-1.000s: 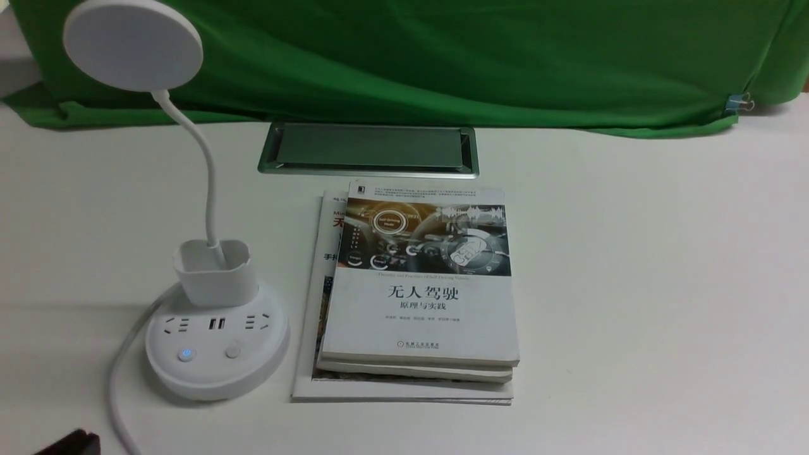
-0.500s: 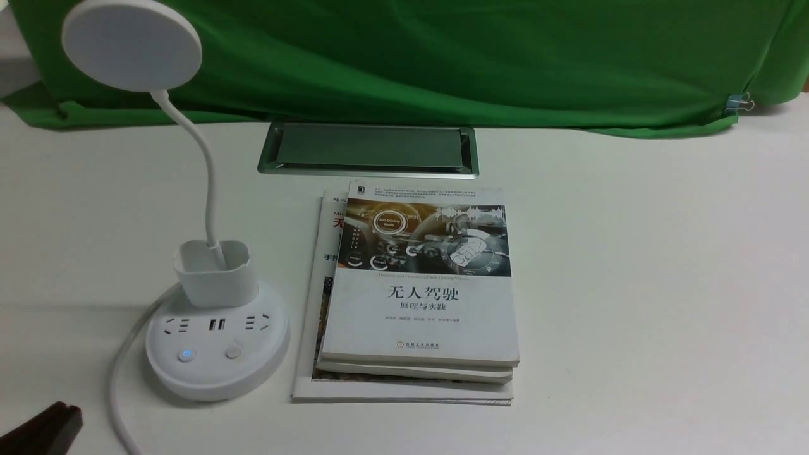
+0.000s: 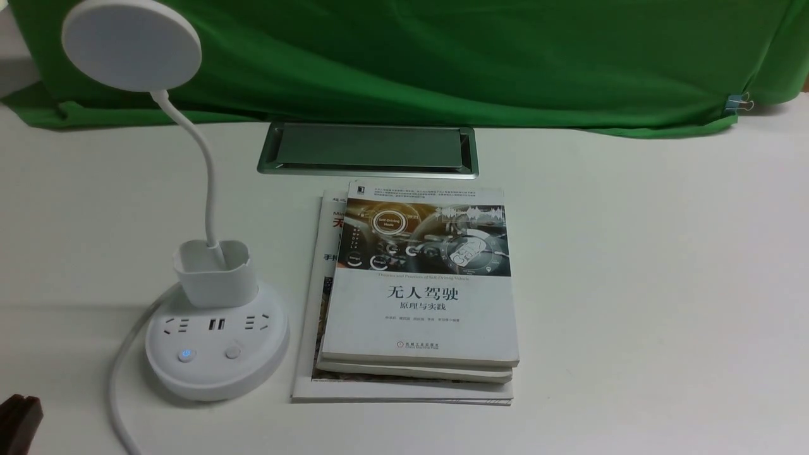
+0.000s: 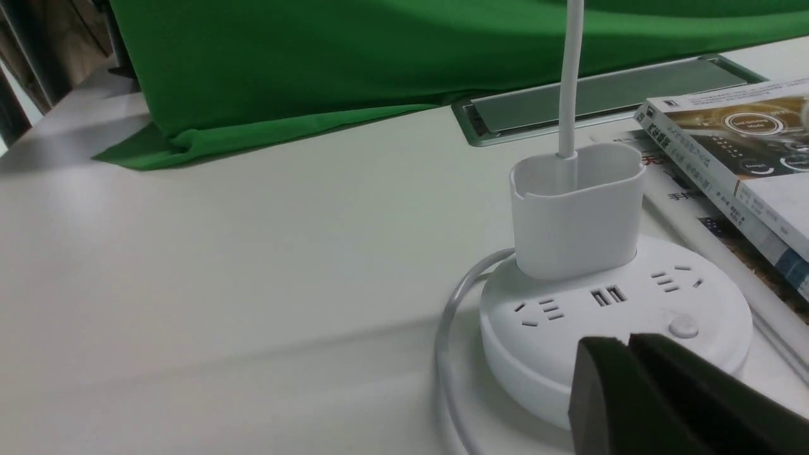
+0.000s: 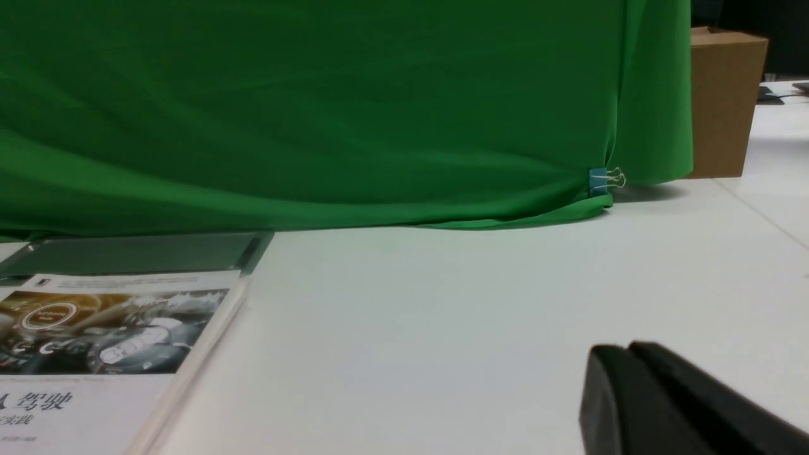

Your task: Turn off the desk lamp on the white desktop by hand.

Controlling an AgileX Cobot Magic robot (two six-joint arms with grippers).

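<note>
The white desk lamp stands at the left of the white desktop [image 3: 632, 284]. Its disc head [image 3: 131, 45] is up at the far left, and the gooseneck runs down into the cup holder [image 3: 215, 273] on the round socket base [image 3: 217, 373]. The left button [image 3: 186, 355] glows blue; the right button [image 3: 233, 351] is plain. My left gripper [image 3: 20, 418] shows only as a dark tip at the bottom left corner, apart from the base. In the left wrist view it [image 4: 627, 341] is shut and empty, in front of the base [image 4: 569, 316], beside the plain button [image 4: 683, 327]. My right gripper [image 5: 629, 349] is shut and empty over bare desktop.
A stack of books [image 3: 420, 291] lies right of the lamp base, also in the left wrist view [image 4: 727, 145]. The silver-framed cable hatch [image 3: 368, 149] sits behind them. Green cloth [image 3: 442, 57] hangs along the back. The lamp's white cord [image 3: 117, 392] curls off the base's left side.
My left gripper has slid leftward along the bottom edge of the front view, further from the lamp base. The lamp, its blue light and the books have not changed.
</note>
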